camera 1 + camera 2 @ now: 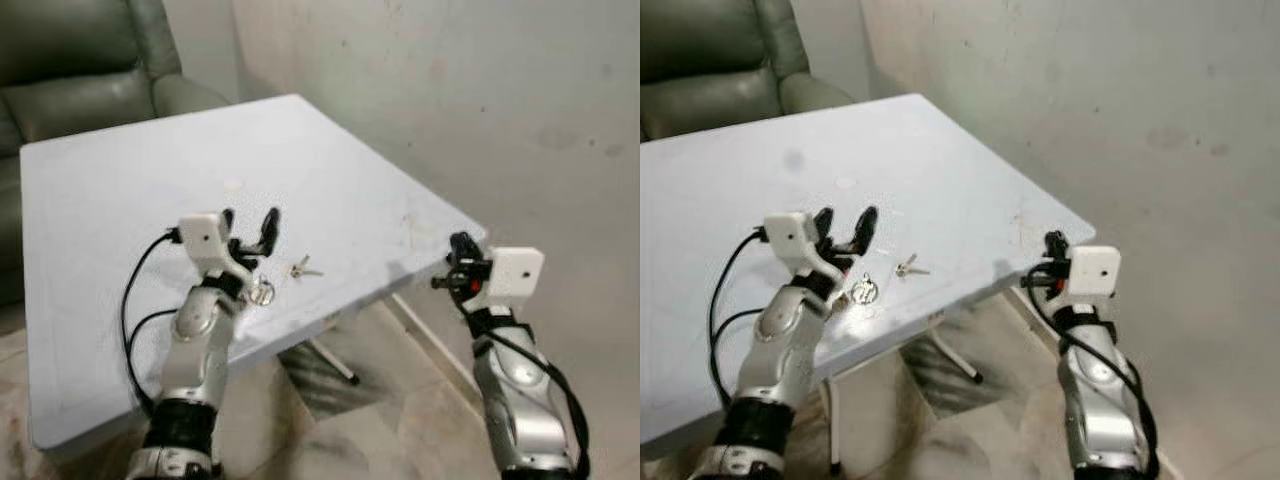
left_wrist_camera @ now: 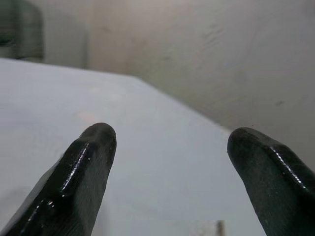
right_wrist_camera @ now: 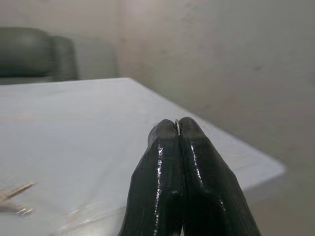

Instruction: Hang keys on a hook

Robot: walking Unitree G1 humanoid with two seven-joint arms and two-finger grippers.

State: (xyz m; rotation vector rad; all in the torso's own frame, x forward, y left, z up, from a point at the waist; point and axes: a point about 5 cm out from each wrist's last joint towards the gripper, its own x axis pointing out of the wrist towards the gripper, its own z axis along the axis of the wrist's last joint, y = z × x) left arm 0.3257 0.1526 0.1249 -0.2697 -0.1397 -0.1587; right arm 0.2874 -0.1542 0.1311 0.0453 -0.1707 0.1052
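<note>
A small bunch of keys (image 1: 303, 267) lies on the white table (image 1: 120, 180) near its front edge, with a round metal ring (image 1: 262, 292) just to its left. My left gripper (image 1: 250, 218) hovers open above the table, right behind the ring, nothing between its fingers (image 2: 93, 147). My right gripper (image 1: 460, 245) is held off the table's right corner, over the floor, fingers shut. In the right wrist view a thin sliver of metal (image 3: 177, 127) shows pinched between its tips, and the keys (image 3: 12, 196) lie blurred at the lower left.
A dark green armchair (image 1: 80, 70) stands behind the table. A bare grey wall (image 1: 480, 100) runs along the right. The table's folding legs (image 1: 330, 360) reach down to the tiled floor (image 1: 400, 420) between my arms.
</note>
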